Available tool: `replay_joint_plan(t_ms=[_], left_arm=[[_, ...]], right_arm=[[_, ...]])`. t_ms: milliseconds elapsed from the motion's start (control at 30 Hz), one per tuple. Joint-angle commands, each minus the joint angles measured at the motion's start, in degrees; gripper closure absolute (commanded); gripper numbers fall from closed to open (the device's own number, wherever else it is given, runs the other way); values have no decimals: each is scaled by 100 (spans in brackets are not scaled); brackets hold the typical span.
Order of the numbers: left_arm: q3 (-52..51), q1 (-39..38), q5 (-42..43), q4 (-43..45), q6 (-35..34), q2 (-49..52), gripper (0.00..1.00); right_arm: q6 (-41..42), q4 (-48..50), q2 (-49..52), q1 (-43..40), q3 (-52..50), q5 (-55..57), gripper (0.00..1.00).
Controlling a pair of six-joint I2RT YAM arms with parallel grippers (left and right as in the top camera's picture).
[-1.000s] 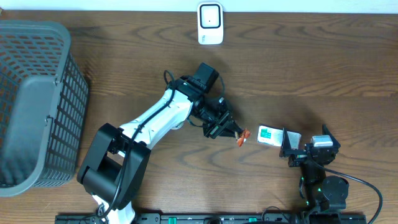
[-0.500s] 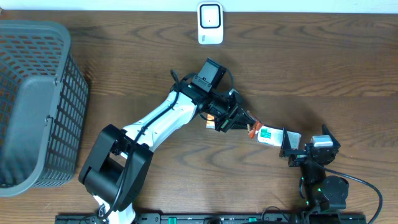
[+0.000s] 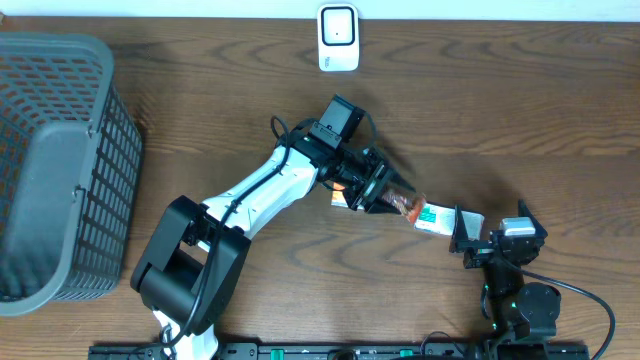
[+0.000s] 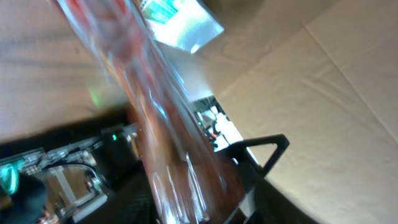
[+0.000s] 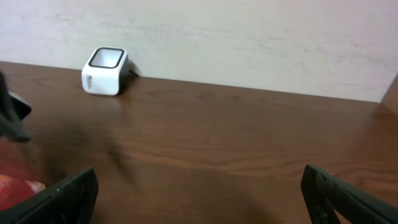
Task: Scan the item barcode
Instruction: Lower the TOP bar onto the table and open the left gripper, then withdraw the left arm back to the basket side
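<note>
The item (image 3: pixel 433 216) is a small white packet with green print, lying flat on the wooden table just left of my right gripper. My left gripper (image 3: pixel 404 206) reaches in from the left, its fingers opening at the packet's left edge and letting go of an orange-wrapped bar. In the left wrist view everything is blurred; a silvery corner of the packet (image 4: pixel 180 25) shows at the top. My right gripper (image 3: pixel 495 226) stands wide open over bare table (image 5: pixel 199 186). The white scanner (image 3: pixel 338 38) stands at the far edge and also shows in the right wrist view (image 5: pixel 104 70).
A large grey mesh basket (image 3: pixel 60 160) fills the left end of the table. The left arm stretches diagonally across the middle. A pale wall runs behind the table's far edge.
My left arm has swung right, from mid-table to the packet's edge. Its fingers, shut before, now stand apart. The right arm and the packet have stayed where they were.
</note>
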Motion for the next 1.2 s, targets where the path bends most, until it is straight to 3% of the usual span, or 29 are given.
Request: replay_joint_plan(t_ms=[0,167,333,400,567,667,800,900,1000,1167], left_arm=[[-31,59,-584,11,470,52,26],[-28,50,-809,13,1287,33,17],[-28,-42,-1064,-13,2564,-221,17],[-28,-107,-1523,-216,3008,-450,17],[-24,-323,-3687,-1054,4131,-1381,16],[-22,-562,-5569,-1569,4771,-2155,16],[-17,-933,-7969,-1910,5659,-3248,2],[-17,-1036,-9549,-1602,6192,-4022,2],[-17,-920,-10775,-734,6638,-4570,2],[-17,-201,-11049,1421,8620,-4944,2]], right_arm=[[68,-22,-15,-2,-4,9,1],[68,-22,-15,-2,-4,9,1],[68,-22,-15,-2,-4,9,1],[70,-22,-15,-2,-4,9,1],[70,-22,-15,-2,-4,9,1],[68,-24,-15,-2,-4,9,1],[68,-22,-15,-2,-4,9,1],[66,17,-15,-2,-4,11,1],[68,-20,-15,-2,-4,9,1],[68,-17,-15,-2,-4,9,1]])
